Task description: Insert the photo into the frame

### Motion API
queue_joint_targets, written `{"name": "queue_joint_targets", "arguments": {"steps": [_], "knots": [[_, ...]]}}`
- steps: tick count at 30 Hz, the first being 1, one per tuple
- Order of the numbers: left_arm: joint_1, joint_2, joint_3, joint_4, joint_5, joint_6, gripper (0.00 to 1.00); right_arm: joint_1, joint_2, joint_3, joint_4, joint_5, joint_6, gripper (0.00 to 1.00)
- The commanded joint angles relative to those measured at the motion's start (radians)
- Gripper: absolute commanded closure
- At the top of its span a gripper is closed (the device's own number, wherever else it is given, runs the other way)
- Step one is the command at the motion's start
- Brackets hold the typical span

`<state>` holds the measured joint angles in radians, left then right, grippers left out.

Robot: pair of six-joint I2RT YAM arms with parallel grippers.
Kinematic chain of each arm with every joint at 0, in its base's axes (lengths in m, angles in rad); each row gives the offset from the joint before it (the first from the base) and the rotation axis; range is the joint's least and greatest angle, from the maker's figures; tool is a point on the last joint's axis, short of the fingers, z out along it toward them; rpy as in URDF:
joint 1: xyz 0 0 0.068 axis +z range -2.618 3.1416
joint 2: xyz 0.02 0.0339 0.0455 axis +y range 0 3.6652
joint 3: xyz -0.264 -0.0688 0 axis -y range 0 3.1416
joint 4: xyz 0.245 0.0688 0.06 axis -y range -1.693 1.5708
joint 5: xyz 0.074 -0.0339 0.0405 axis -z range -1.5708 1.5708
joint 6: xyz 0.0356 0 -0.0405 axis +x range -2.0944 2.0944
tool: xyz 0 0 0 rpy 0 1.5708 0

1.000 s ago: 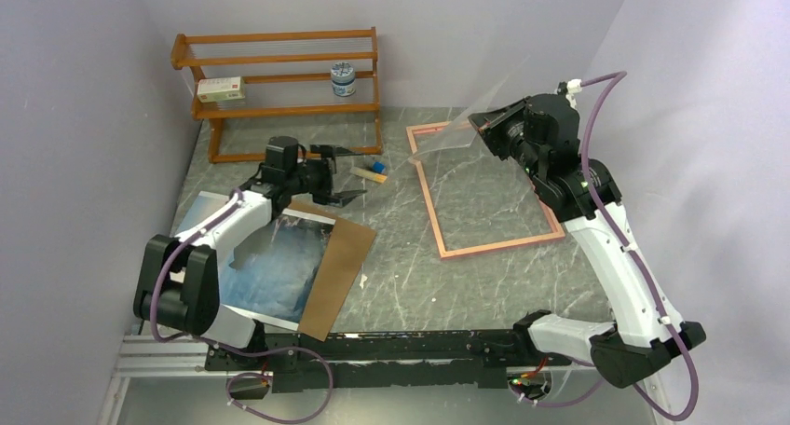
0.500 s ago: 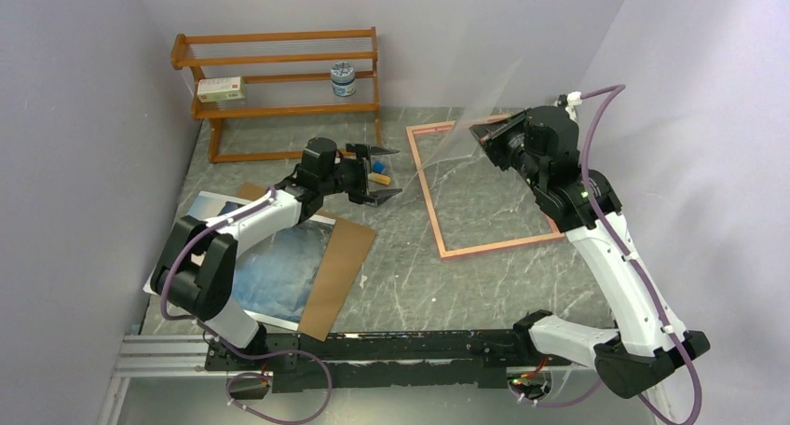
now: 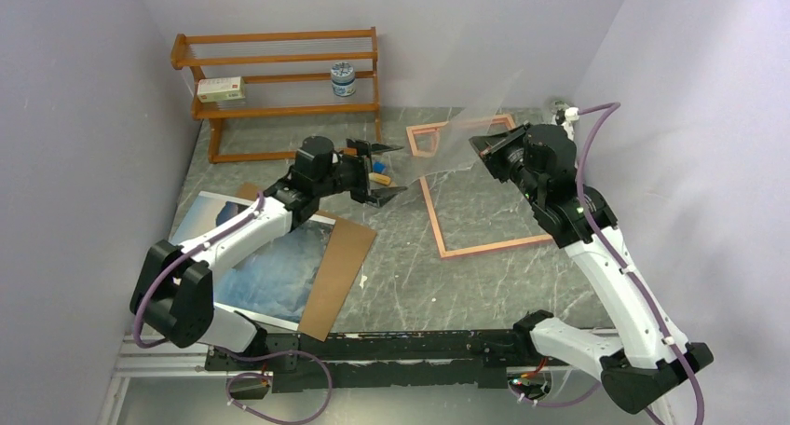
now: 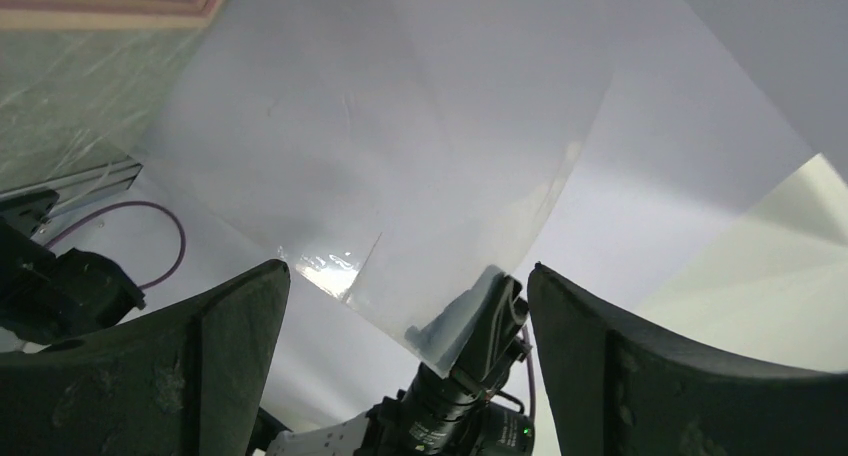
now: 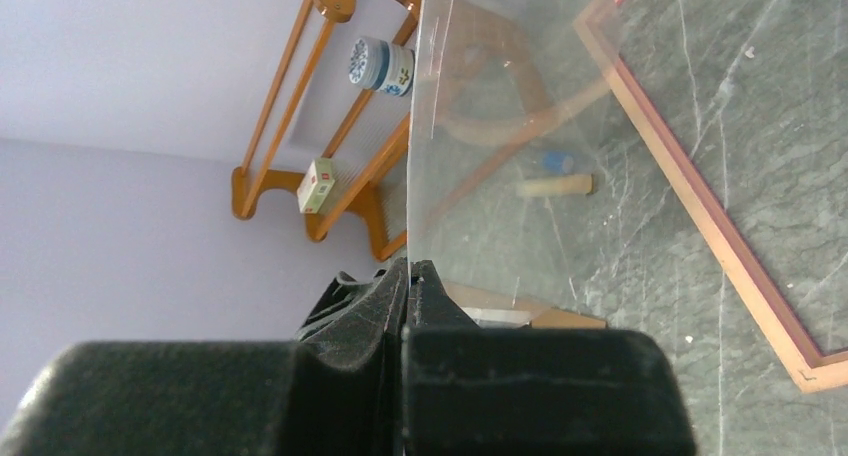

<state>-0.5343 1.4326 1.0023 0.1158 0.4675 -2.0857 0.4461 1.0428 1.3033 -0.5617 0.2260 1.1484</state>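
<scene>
The photo (image 3: 270, 267), blue sea under pale sky, lies on a brown board (image 3: 343, 262) at the left of the desk (image 3: 410, 276), partly under the left arm (image 3: 233, 234). The left hand (image 3: 385, 171) hangs open. The pink frame (image 3: 489, 246) lies right of centre, its far end blurred behind a clear sheet (image 3: 466, 117) pinched in the right hand (image 3: 480, 145).

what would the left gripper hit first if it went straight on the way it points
Probably the clear sheet the right gripper holds; it fills the wrist view ahead of the open left gripper. Depth is unclear.

Likely a lab: bare lilac enclosure walls (image 3: 65, 89)
</scene>
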Motion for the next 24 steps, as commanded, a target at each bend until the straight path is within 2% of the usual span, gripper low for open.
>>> {"name": "queue_joint_targets", "arguments": {"steps": [1, 8, 11, 15, 18, 22, 24], "knots": [[-0.063, -0.014, 0.009, 0.033, -0.037, -0.114, 0.06, -0.003, -0.064, -0.022, 0.106, -0.003, 0.02, 1.0], [-0.147, 0.015, 0.037, 0.071, -0.121, -0.142, 0.06, -0.003, -0.116, -0.053, 0.087, 0.015, 0.024, 1.0], [-0.175, 0.009, 0.049, 0.011, -0.145, -0.143, 0.06, -0.003, -0.127, -0.061, 0.082, 0.015, 0.02, 1.0], [-0.185, 0.017, 0.04, 0.033, -0.231, -0.161, 0.08, -0.002, -0.153, -0.083, 0.088, -0.007, 0.021, 1.0], [-0.192, 0.03, 0.052, 0.052, -0.341, -0.117, 0.17, -0.002, -0.189, -0.141, 0.121, -0.003, 0.034, 1.0], [-0.22, 0.064, 0.051, 0.11, -0.435, -0.148, 0.25, -0.002, -0.228, -0.205, 0.151, 0.01, 0.027, 1.0], [-0.232, 0.084, 0.059, 0.143, -0.457, -0.153, 0.33, -0.003, -0.244, -0.23, 0.163, 0.012, 0.031, 1.0]]}}
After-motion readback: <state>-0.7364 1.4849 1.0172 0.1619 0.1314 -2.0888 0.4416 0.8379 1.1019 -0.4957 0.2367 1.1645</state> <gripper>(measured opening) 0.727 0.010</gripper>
